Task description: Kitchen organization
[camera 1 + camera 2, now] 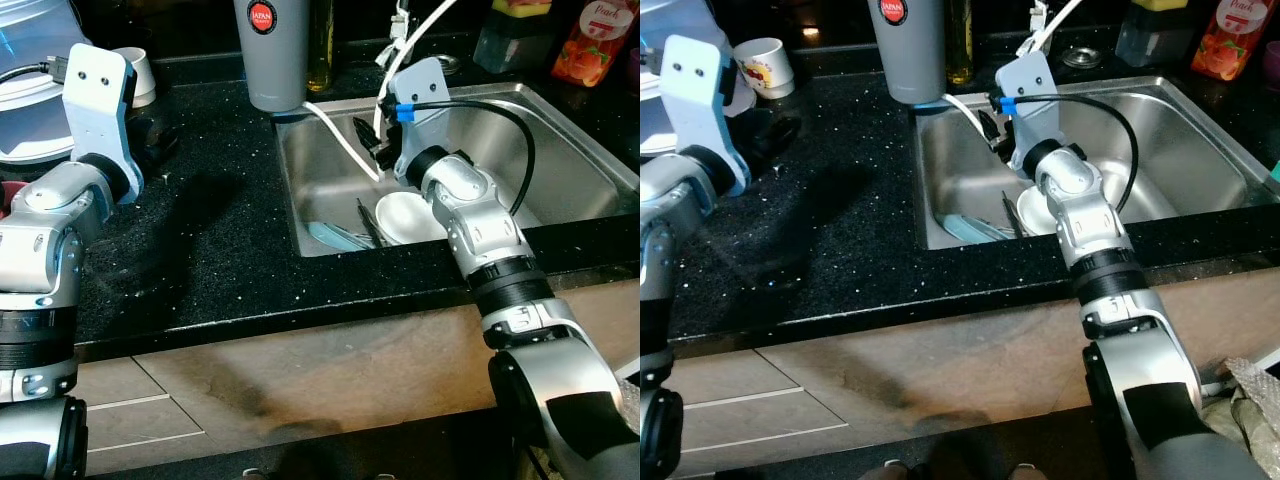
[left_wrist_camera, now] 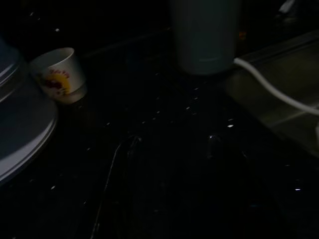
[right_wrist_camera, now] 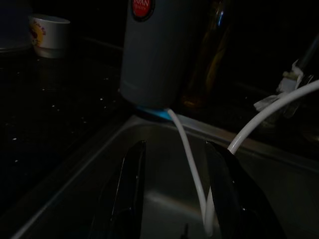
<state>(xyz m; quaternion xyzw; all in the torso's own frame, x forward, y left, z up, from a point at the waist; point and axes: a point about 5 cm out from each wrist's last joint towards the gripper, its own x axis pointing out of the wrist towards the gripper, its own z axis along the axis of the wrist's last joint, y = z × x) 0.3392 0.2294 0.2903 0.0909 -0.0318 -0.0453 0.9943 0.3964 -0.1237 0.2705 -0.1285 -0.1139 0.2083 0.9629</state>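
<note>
Sink clearance pending; nothing held.
Left gripper [image 1: 160, 150] over black counter [image 1: 220, 250], finger state indeterminate. Right gripper [image 3: 174, 194], fingers apart and empty, hangs above white bowl [image 1: 405, 215] in sink [image 1: 560, 140]; descend clear of white hose [image 1: 340, 135].

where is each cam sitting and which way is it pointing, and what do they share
Left eye view: on the head, looking down at the black counter and sink; both silver arms show.
Right eye view: the head's other eye, same scene.
Left wrist view: on the left wrist, looking across the dark counter at a small cup.
Right wrist view: on the right wrist, looking over the sink at the grey tumbler and white hose; right gripper open.
Shared: tumbler, hose and cup.
</note>
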